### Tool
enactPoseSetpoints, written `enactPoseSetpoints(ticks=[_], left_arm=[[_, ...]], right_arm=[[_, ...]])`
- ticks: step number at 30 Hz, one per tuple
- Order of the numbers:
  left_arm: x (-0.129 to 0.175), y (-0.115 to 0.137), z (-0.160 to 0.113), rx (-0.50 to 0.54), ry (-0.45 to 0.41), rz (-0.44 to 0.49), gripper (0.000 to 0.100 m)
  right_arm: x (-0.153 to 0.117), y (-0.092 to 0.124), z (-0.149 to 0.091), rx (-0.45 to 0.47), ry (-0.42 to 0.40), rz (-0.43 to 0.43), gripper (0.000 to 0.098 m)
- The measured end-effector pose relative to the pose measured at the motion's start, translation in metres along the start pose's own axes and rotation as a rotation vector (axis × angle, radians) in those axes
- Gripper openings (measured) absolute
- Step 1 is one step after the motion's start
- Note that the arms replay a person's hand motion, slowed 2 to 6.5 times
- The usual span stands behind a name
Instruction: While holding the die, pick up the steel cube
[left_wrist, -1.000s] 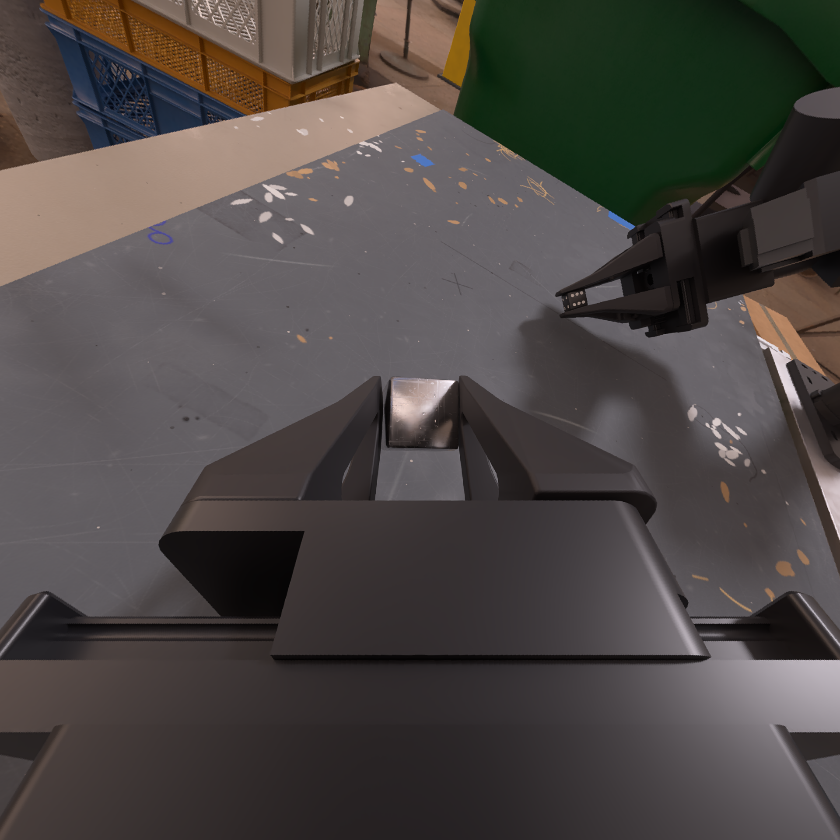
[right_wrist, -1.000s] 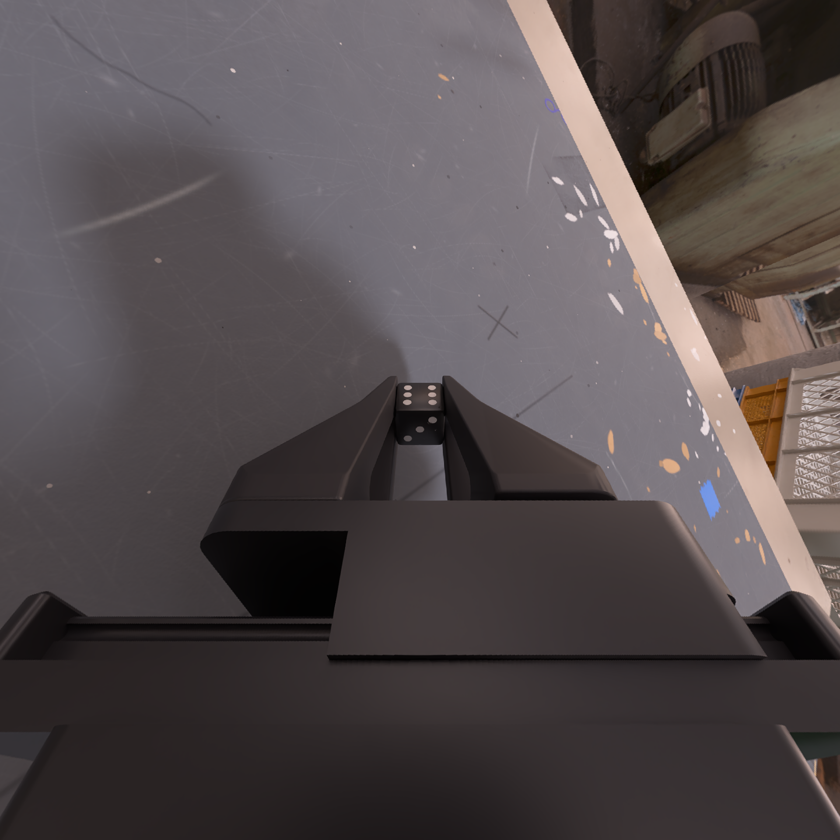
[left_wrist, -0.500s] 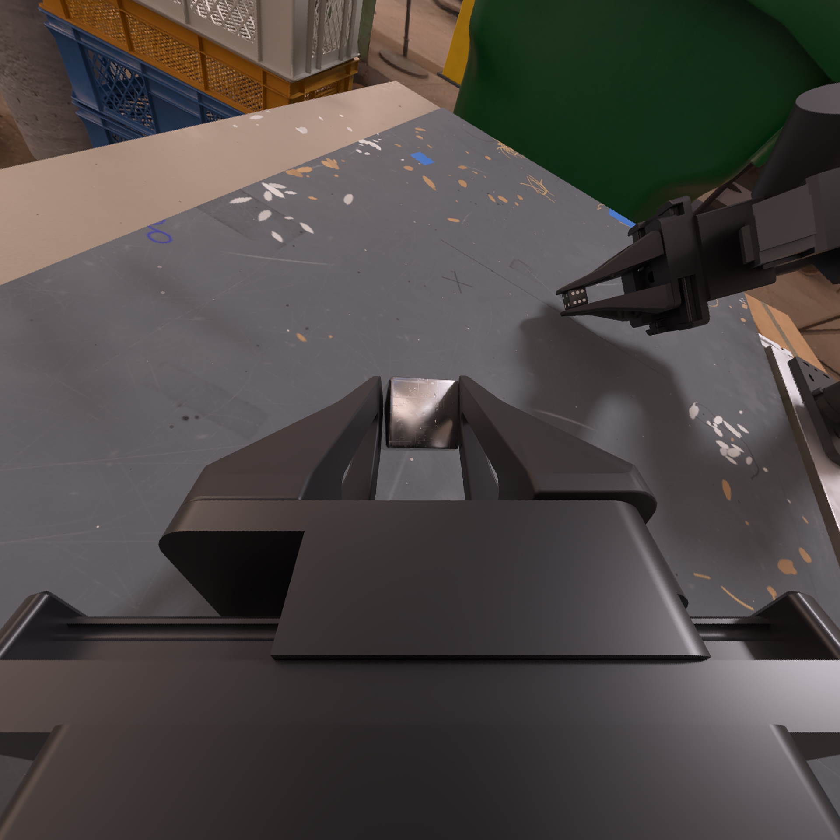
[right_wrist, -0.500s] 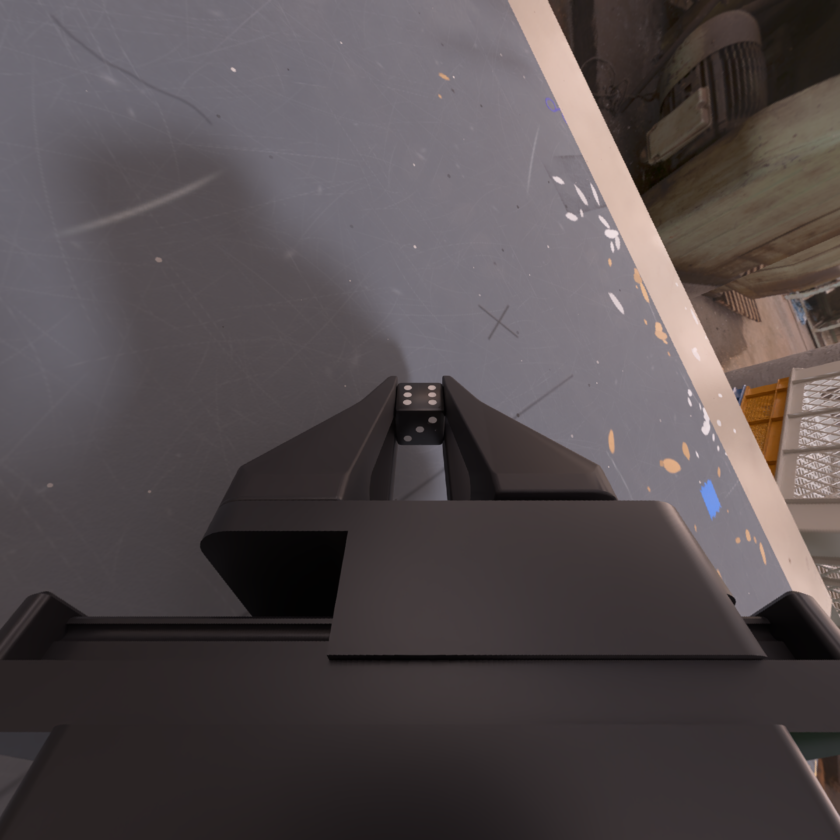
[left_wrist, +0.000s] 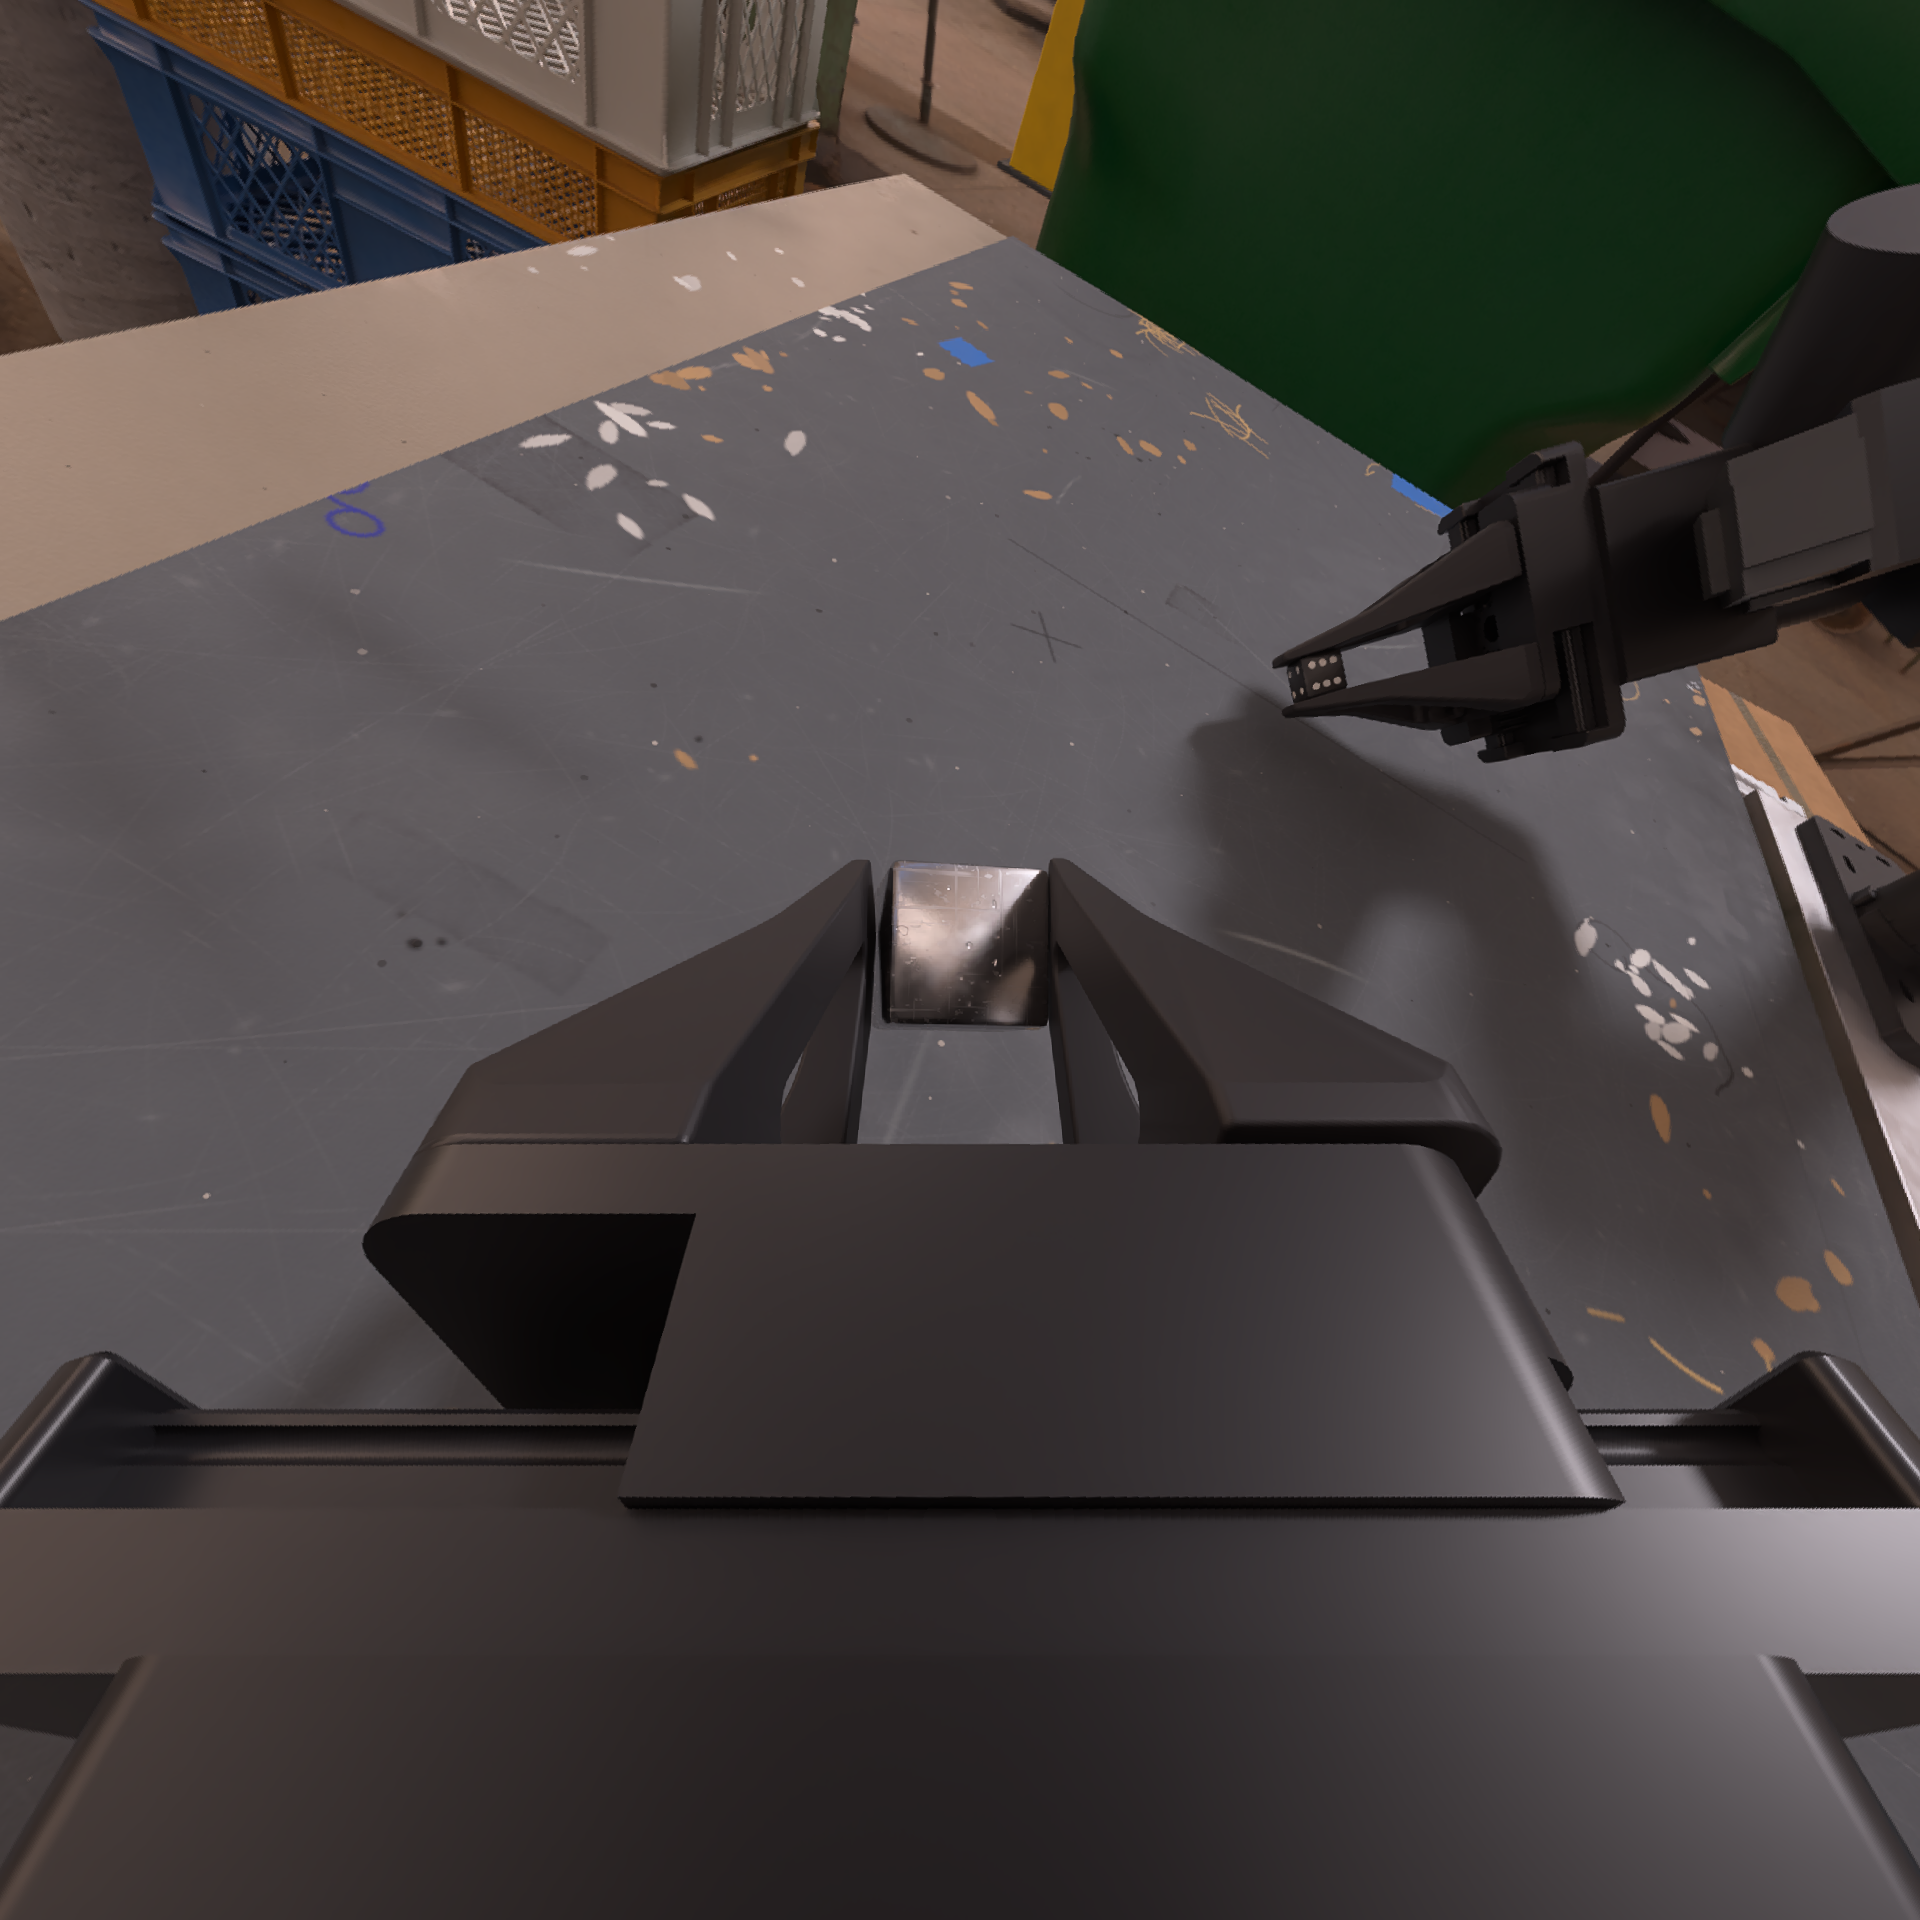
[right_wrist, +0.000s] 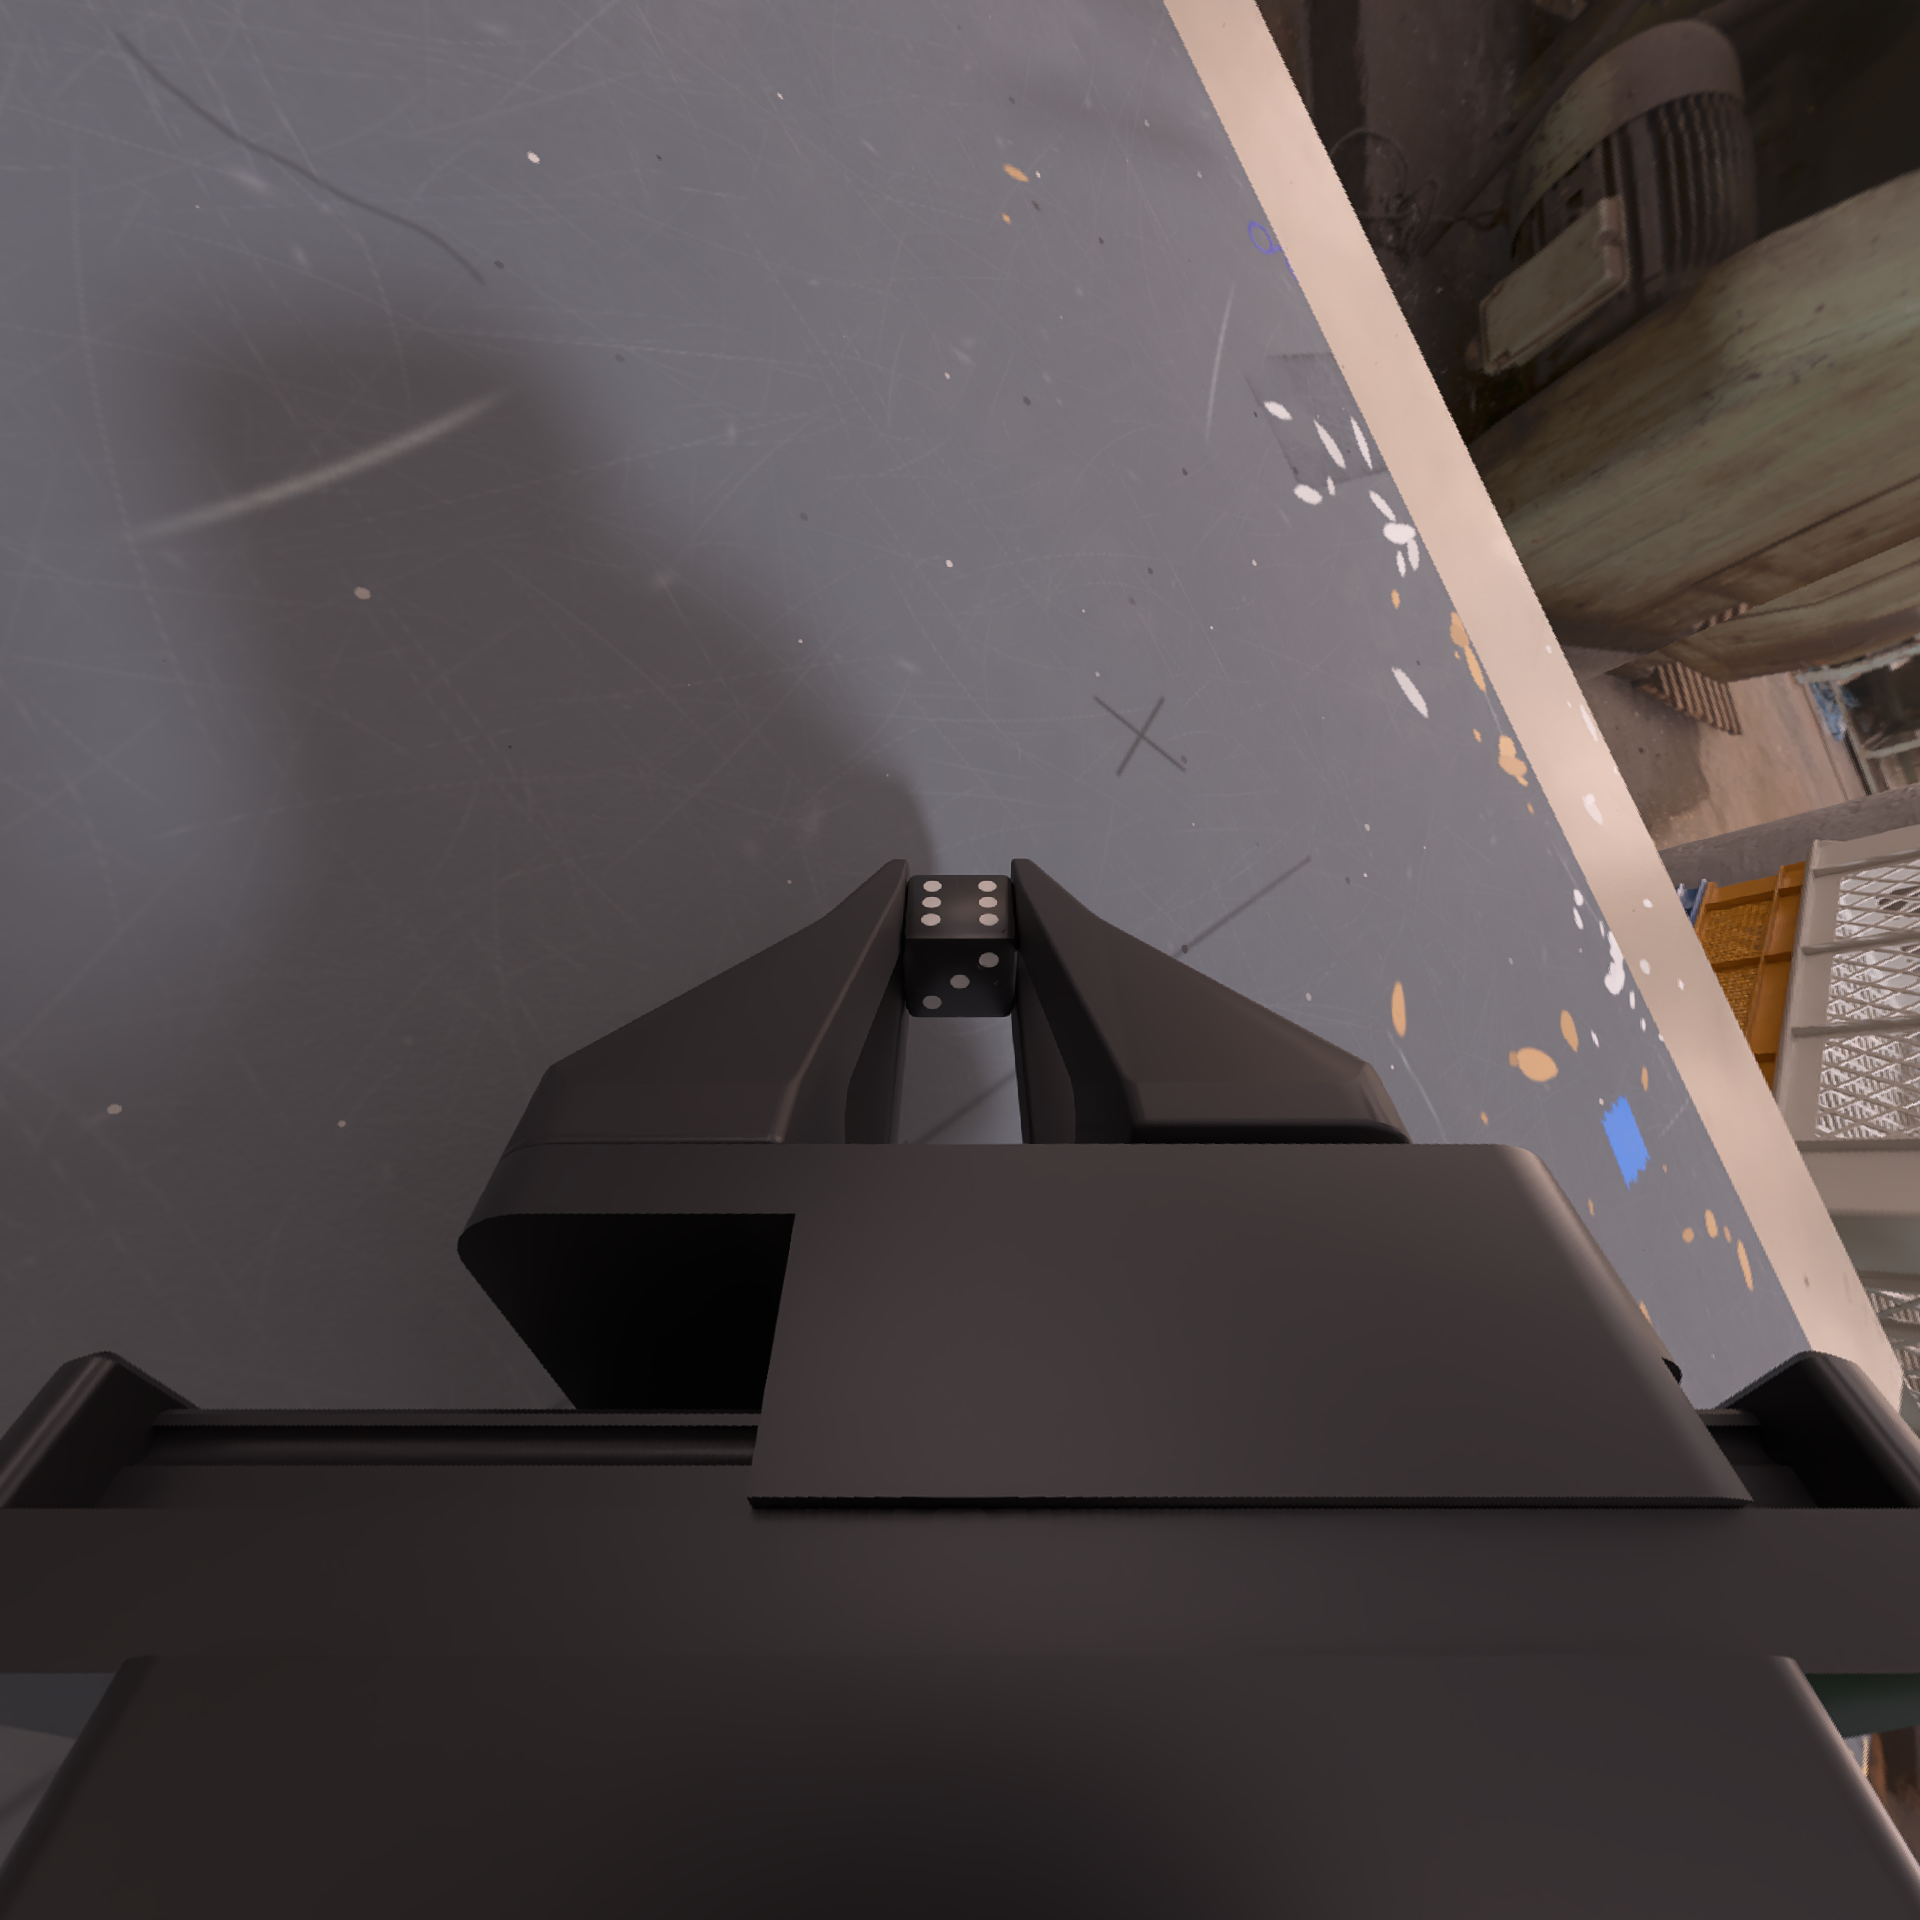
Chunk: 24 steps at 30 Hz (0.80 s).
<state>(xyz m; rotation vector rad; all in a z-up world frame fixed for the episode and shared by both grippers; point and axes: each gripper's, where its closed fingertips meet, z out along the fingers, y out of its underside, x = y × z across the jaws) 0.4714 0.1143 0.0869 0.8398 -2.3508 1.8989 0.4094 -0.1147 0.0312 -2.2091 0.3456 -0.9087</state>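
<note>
- Left gripper (left_wrist: 964, 940): your fingers pinch the steel cube (left_wrist: 964, 948) on two opposite side faces, near the tips; whether it rides clear of the grey table (left_wrist: 520, 790) or rests on it, you cannot tell from this view.
- Steel cube, handling: judge it rigid, dense for its bulk and polished, hence liable to slip; hold flat pads square on parallel faces, never edges or corners; seat it deeper between the fingers if the grip lets you; avoid jerks when raising.
- Right gripper (right_wrist: 960, 940): your fingers are clamped on the black die (right_wrist: 958, 943) with white pips, again at the very tips, held above the table; the left wrist view shows this gripper (left_wrist: 1311, 677) aloft, well apart from the cube, casting a shadow on the surface.
- Die, handling: judge it light, hard, smooth; a tip-only hold leaves little margin; keep that arm quiet.
</note>
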Motion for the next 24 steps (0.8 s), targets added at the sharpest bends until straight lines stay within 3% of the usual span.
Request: enactPoseSetpoints(ticks=[24], left_arm=[[-0.0021,0.0031,0.0015,0.000,0.008,-0.019,0.028]], right_arm=[[0.0005,-0.0004,0.0003,-0.001,-0.001,0.007,0.0160]])
